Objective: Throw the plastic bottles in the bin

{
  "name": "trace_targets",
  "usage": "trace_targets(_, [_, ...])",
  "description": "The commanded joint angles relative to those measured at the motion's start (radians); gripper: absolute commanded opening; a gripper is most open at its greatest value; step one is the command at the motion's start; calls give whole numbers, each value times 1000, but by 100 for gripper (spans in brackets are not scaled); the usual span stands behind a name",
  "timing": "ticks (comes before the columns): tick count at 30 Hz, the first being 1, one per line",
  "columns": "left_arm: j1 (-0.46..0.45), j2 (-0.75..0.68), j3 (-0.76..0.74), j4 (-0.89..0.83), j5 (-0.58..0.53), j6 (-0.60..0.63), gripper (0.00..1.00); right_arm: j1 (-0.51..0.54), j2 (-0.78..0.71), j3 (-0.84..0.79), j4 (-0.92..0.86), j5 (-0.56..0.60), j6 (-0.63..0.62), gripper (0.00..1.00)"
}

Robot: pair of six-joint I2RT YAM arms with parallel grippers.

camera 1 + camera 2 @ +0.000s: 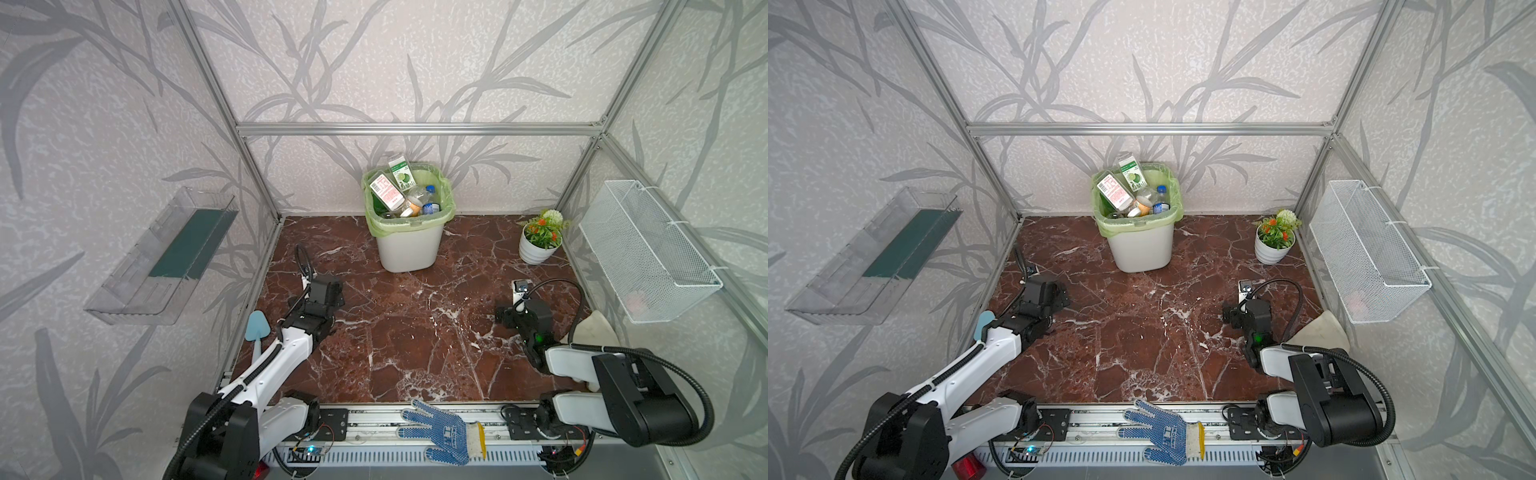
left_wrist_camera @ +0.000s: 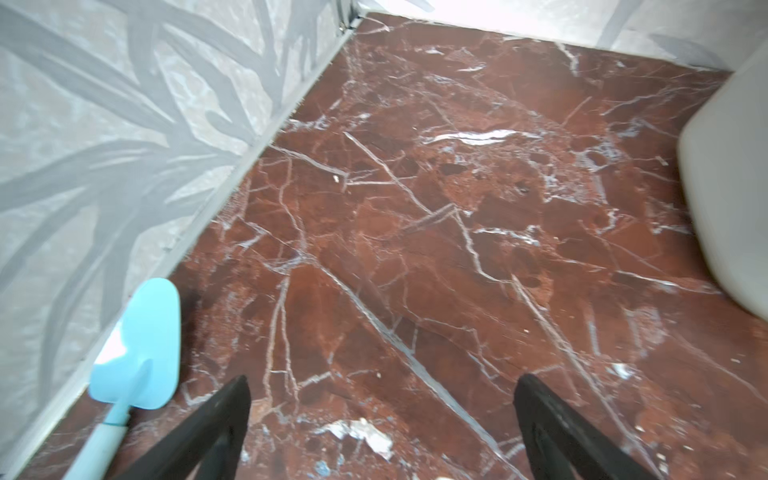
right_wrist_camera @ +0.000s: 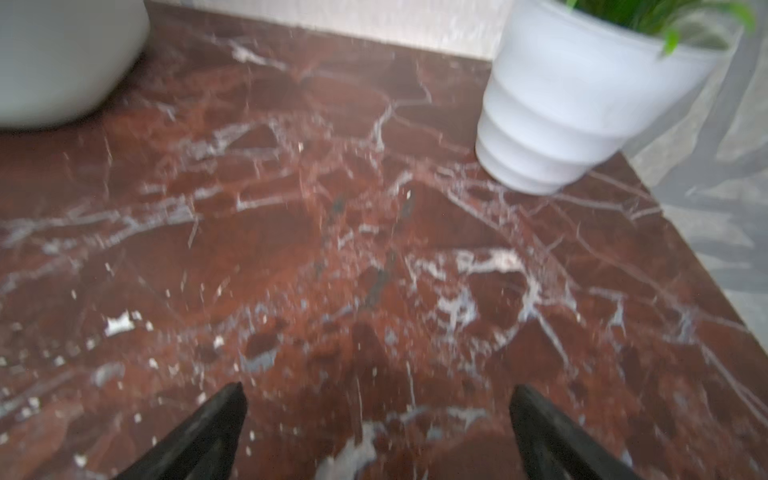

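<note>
A red-brown marble table walled in leaf-patterned panels holds the bin, which stands at the far middle. The plastic bottles are heaped inside its green liner, two of them poking above the rim. No bottle shows on the marble, so the task looks finished or nearly so, though the arms could hide one. The left gripper and right gripper hover low with jaws wide and empty. The next move probably calls only for checking around the arms, then pulling back. A flower pot stands far right below a wire basket, a blue scoop lies near left and a glove on the near rail. Nothing blocks the bin.
</note>
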Motion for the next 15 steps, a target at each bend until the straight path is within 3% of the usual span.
trace_targets(1, [4,5,-19,127,-142,61,99,-13,129,44,271,-41,-15,99])
trace_targets(3, [5,14,-37,206,-190,111,99,-14,275,47,443,-69,-34,99])
trace_targets(4, [7,19,-51,255,-208,137,99,-13,274,37,464,-77,-38,99])
trace_targets(7, [12,41,-125,455,-214,233,99,-17,170,76,230,-55,-18,99])
trace_targets(11, [35,123,-241,763,-161,314,99,-15,246,120,272,21,-3,99])
trace_targets(13, [59,181,-272,889,-96,338,99,-17,202,140,158,40,21,99])
trace_targets(15, [71,240,-280,1009,-51,375,99,-17,224,138,188,53,21,99])
